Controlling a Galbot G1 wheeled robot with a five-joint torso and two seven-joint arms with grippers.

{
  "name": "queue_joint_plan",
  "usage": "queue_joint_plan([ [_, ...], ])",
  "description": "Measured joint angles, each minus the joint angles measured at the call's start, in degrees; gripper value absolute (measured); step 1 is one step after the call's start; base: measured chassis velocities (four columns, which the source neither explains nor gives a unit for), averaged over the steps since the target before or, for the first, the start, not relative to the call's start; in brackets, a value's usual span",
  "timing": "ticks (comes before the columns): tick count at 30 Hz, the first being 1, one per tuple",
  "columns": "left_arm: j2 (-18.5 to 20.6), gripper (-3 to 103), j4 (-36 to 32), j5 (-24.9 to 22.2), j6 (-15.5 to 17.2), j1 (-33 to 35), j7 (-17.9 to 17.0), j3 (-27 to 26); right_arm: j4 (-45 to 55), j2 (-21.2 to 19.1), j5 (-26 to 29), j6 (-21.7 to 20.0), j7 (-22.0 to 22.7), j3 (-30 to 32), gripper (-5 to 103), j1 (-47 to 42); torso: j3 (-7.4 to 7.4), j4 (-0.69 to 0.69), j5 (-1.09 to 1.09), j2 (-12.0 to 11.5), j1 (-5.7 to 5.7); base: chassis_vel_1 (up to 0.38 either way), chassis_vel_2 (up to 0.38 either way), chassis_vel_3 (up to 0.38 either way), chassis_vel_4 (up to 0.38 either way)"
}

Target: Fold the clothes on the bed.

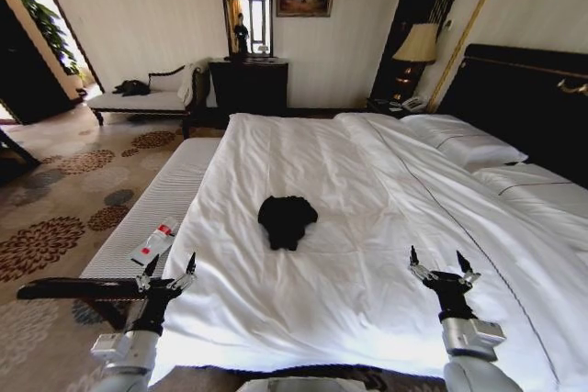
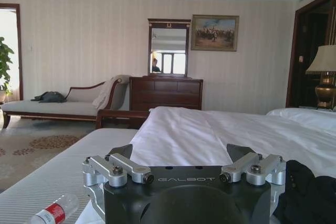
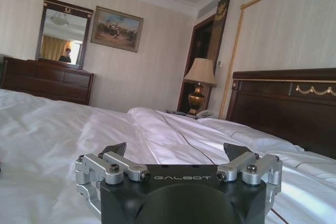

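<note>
while both claws, left (image 1: 168, 268) and right (image 1: 442, 262), hover spread, the crumpled black t-shirt (image 1: 287, 219) lies mid-bed (image 1: 367, 190); axis unclear.

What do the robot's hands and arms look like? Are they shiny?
A bit shiny, yes. The left gripper and the right gripper match: each has two thin, dark, pointed fingers on silvery metal links with small bolts. Those links sit on a chunky black block with "GALBOT" printed on it in pale letters. Below the blocks, the wrists are black and the arms are pale grey with rounded shells.
</note>
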Motion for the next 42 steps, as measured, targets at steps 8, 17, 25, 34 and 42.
queue_joint_plan([
  [8,0.02,100,0.09,0.00,-0.01,-0.05,-0.01,0.01,-0.02,0.23,-0.57,1.04,-1.46,-0.24,100,-0.32,-0.01,0.00,-0.10,0.01,-0.01,-0.010,0.005,0.011,-0.005],
  [17,0.43,100,0.30,0.33,0.25,-0.16,-0.03,0.27,1.12,-0.43,2.23,-3.01,-0.13,-1.44,100,-0.96,0.00,0.00,-0.04,0.00,0.00,0.002,0.024,-0.001,-0.019],
  [25,2.66,100,0.86,-1.15,1.56,-1.09,-0.08,-0.27,3.87,-4.86,14.94,-10.11,0.83,-3.48,100,-0.88,-0.01,0.00,-0.08,0.01,0.00,0.000,0.000,0.000,0.000],
  [34,9.30,100,1.42,-6.54,10.90,-10.13,-4.35,3.47,3.24,-23.66,46.71,-23.73,3.89,-6.76,100,11.06,0.00,-0.01,-0.07,0.00,0.00,0.000,0.000,0.000,0.000],
  [42,10.00,100,1.40,-4.58,11.37,-8.54,-4.65,6.35,-3.66,-31.93,69.35,-31.05,6.72,-12.66,100,24.66,0.00,0.00,-0.07,0.00,0.00,0.000,0.000,0.000,0.000],
])
